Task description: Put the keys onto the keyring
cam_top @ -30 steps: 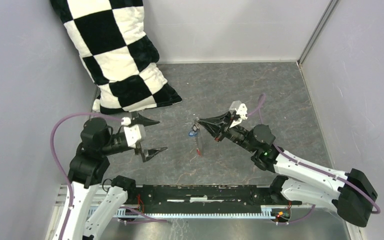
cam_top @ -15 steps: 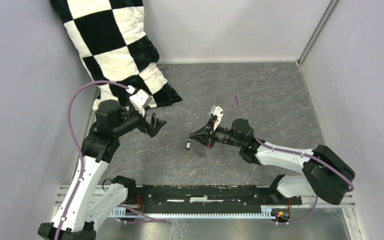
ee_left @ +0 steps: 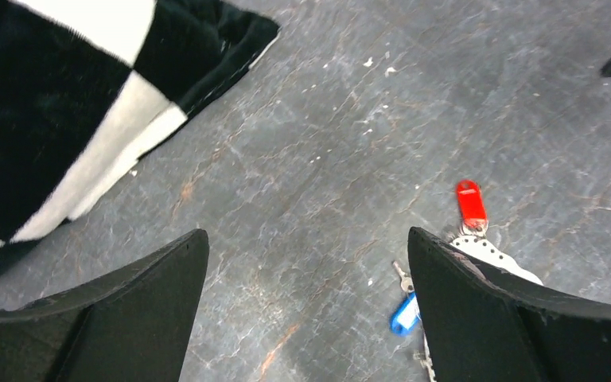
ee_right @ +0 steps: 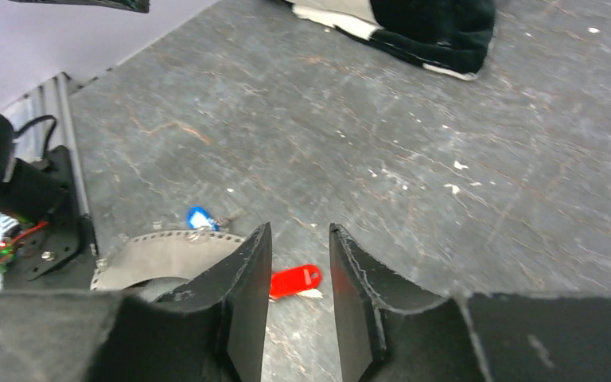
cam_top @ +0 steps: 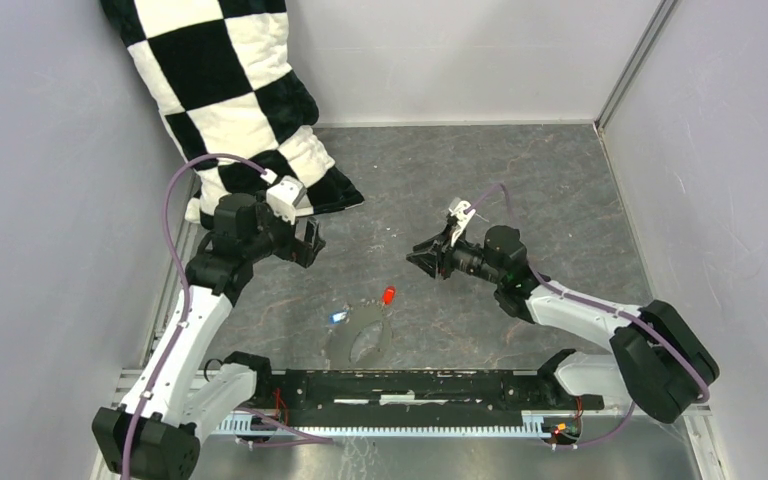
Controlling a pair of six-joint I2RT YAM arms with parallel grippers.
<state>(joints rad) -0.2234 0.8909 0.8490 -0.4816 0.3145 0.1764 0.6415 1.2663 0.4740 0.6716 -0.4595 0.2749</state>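
Observation:
The keyring (cam_top: 362, 340), a grey hoop with a perforated rim, lies flat on the table near the front rail. A red-tagged key (cam_top: 388, 295) rests at its far edge, and a blue-tagged key (cam_top: 338, 317) at its left edge. Whether either is threaded on the hoop I cannot tell. In the left wrist view the red key (ee_left: 469, 201) and blue key (ee_left: 404, 313) lie beside the right finger. My left gripper (cam_top: 305, 240) hangs open and empty above the table. My right gripper (ee_right: 300, 228) is open with nothing between its fingers, above the red key (ee_right: 294, 281) and keyring (ee_right: 167, 251).
A black-and-white checked pillow (cam_top: 230, 100) leans in the back left corner, close behind the left gripper. A black rail (cam_top: 410, 385) runs along the near edge just in front of the keyring. Grey walls close in both sides.
The right gripper opened and let go of the keyring and keys, which now lie on the table near the front rail. The right arm drew back; the left arm shifted toward the back.

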